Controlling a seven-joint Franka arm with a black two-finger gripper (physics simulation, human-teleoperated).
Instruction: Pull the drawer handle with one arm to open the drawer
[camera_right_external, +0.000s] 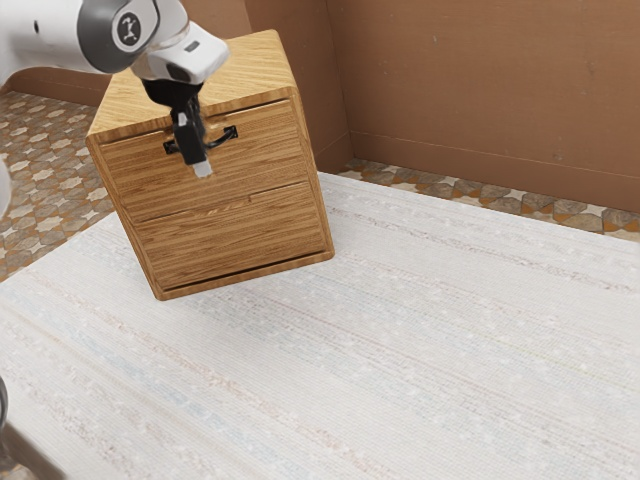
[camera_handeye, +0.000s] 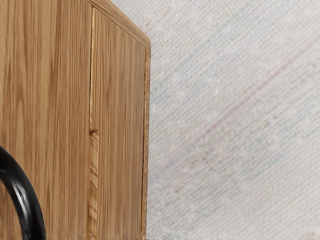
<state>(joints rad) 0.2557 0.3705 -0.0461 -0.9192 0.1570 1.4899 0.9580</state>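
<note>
Plainly, setting: a wooden cabinet (camera_right_external: 215, 215) stands on a pale, cloth-textured desk (camera_right_external: 420, 330), with a brown wall (camera_right_external: 480, 70) behind it and a patterned tile floor (camera_right_external: 40, 150) past the desk's edge.
Cabinet: toward the exterior view's left, tilted in the picture, showing two drawer fronts stacked one over the other.
Top drawer (camera_right_external: 255, 155): its front looks level with the cabinet's face (a thin dark seam runs along its upper edge).
Lower drawer (camera_right_external: 235, 235): level with the face as well.
Handle (camera_right_external: 225, 134): a black bar across the upper middle of the top drawer's front.
Arm (camera_right_external: 120, 30): white and grey, coming in from the exterior view's upper left, over the cabinet's top.
Pincer (camera_right_external: 200, 160): pointing downward right at the handle, crossing in front of its middle; I cannot tell whether it is clenched on the bar or released.
Wrist view: the handle (camera_handeye: 22, 200) is a black curve just under the hand, against the cabinet's (camera_handeye: 50, 100) grained front, with the desk (camera_handeye: 235, 125) beyond the cabinet's edge.
</note>
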